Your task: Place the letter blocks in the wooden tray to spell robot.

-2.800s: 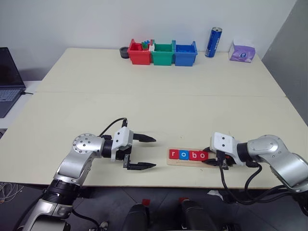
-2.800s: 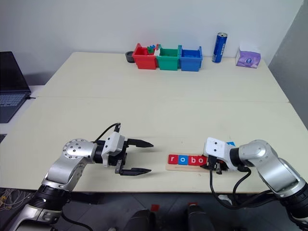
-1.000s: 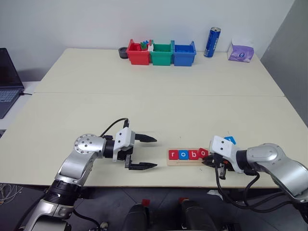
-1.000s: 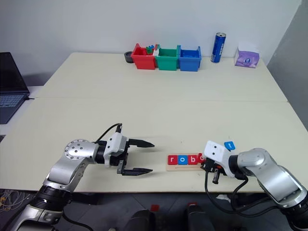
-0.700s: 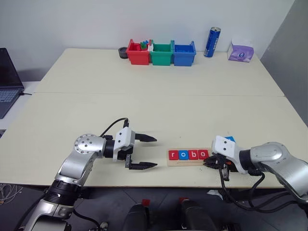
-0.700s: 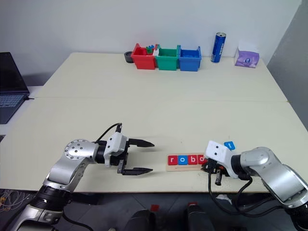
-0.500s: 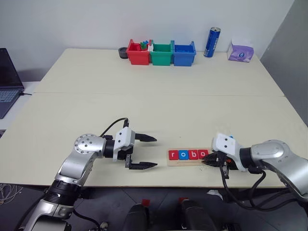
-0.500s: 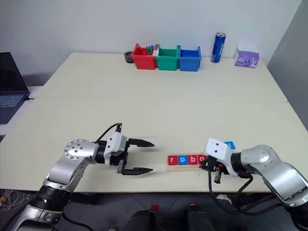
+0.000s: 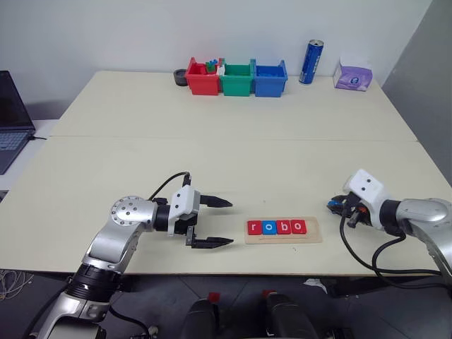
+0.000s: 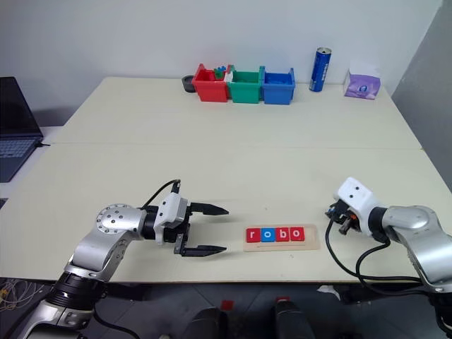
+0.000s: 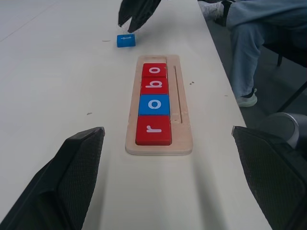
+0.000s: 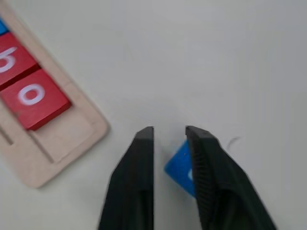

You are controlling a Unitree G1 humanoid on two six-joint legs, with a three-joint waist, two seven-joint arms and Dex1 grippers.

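While the pale wooden tray (image 11: 158,108) holds four glossy square tiles, both black end effectors stand released.

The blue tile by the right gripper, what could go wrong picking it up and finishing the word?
The blue tile lies loose on the table, and the right gripper stands narrowly parted above it, so its fingers might nudge it aside. The wooden tray has one free slot beside the last red tile; a tilted drop could jam.

A pale-wood tray with rounded corners (image 11: 184,103) carries square tiles coloured red, blue, red, red (image 11: 154,112) with white lowercase letters, a separate blue tile (image 11: 125,40) lies on the cream matte tabletop (image 9: 212,141).
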